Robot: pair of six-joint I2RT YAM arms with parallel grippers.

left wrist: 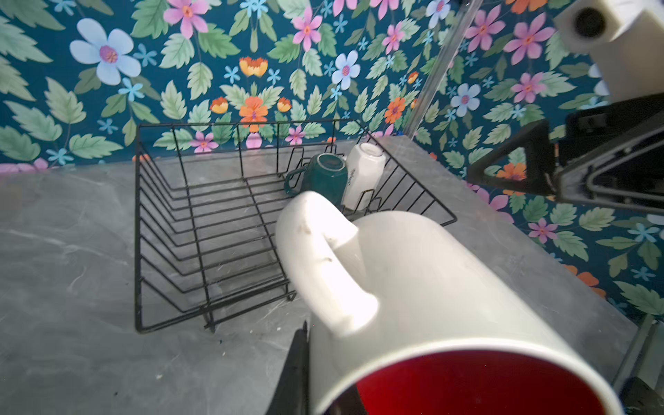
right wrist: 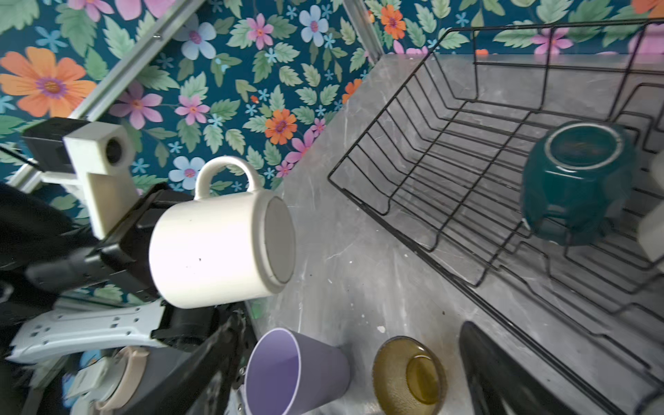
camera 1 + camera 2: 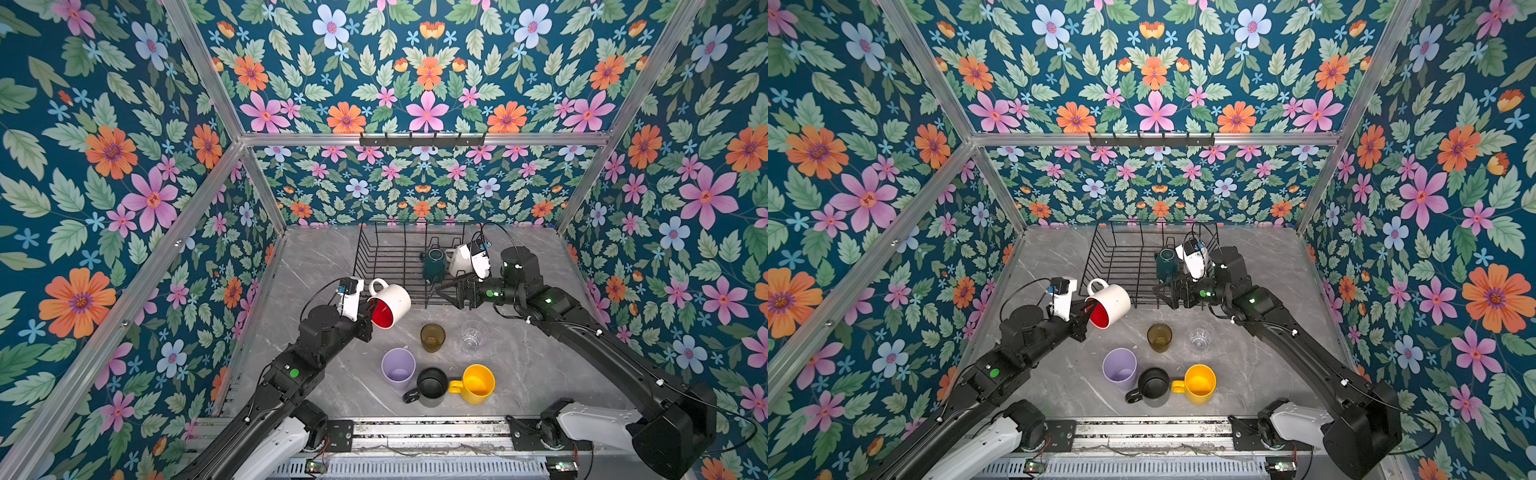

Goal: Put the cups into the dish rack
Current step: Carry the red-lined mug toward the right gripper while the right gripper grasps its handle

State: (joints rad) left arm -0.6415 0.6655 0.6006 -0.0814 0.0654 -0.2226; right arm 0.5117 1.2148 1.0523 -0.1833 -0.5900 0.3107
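Desk [image 3: 324, 266] carries five cups upright: amber glass [image 3: 432, 337], clear glass [image 3: 473, 336], lilac tumbler [image 3: 398, 369], black mug [image 3: 432, 386] and yellow mug [image 3: 478, 384]. Behind them stands the dish rack [image 3: 386, 253], with the green mug [image 3: 433, 264] upside down at its right end and the cream mug [image 3: 459, 259] just beside it. The left hand [image 3: 369, 309] is clamped tight on the rim of the white mug [image 3: 395, 303], holding it in the air on its side, handle up, near the rack's near left corner. The right hand [image 3: 451, 296] gapes wide and empty above the rack's near right edge.
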